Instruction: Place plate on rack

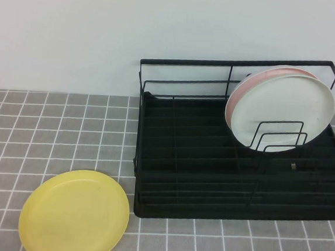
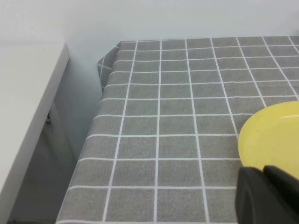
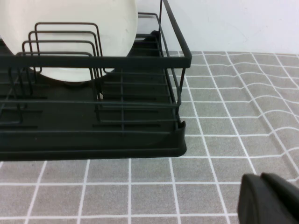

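Note:
The pale-yellow plate (image 1: 74,214) lies flat on the grey checked tablecloth at the front left, apart from the rack. The black wire rack (image 1: 190,139) stands at the right. Neither gripper shows in the high view. In the left wrist view my left gripper (image 2: 264,173) is shut and empty, held high above the table, short of the plate (image 2: 275,133). In the right wrist view my right gripper (image 3: 260,177) is shut and empty above the cloth, short of the corner of the rack (image 3: 93,140).
A white plate (image 1: 283,109) and a pink plate (image 1: 235,105) behind it stand upright in the rack's right dividers; the white plate also shows in the right wrist view (image 3: 117,32). The table's left edge (image 2: 88,140) drops off beside a white surface (image 2: 28,93).

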`<control>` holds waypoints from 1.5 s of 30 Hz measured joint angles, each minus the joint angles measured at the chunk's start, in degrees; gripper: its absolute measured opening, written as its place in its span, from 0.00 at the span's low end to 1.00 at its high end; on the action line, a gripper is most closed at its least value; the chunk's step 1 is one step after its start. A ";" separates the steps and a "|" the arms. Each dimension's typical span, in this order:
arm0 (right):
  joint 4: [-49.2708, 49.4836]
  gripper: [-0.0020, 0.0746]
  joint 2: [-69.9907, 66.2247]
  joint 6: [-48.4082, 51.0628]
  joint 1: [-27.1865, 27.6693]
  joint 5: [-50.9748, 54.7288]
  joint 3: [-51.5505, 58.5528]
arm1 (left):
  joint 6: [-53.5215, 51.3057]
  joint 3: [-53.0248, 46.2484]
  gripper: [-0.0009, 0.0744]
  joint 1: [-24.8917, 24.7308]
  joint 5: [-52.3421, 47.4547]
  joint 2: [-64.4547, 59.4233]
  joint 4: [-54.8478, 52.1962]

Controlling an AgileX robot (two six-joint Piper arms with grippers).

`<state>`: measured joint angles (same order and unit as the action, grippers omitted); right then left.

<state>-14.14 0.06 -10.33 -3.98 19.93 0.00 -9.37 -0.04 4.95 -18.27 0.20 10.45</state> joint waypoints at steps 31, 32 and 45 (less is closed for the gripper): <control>13.10 0.02 -0.06 -9.91 0.00 -10.49 0.00 | 3.76 0.00 0.01 0.00 4.23 0.00 21.71; 15.54 0.02 -0.06 -11.88 0.00 -13.41 0.00 | 3.88 0.00 0.01 0.00 4.64 0.00 25.93; 25.90 0.02 0.00 -17.93 0.00 -30.84 0.01 | 4.01 0.00 0.01 0.00 5.59 0.00 55.03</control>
<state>11.77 0.06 -28.27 -3.98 -10.90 0.01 -5.36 -0.04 4.95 -12.68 0.20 65.48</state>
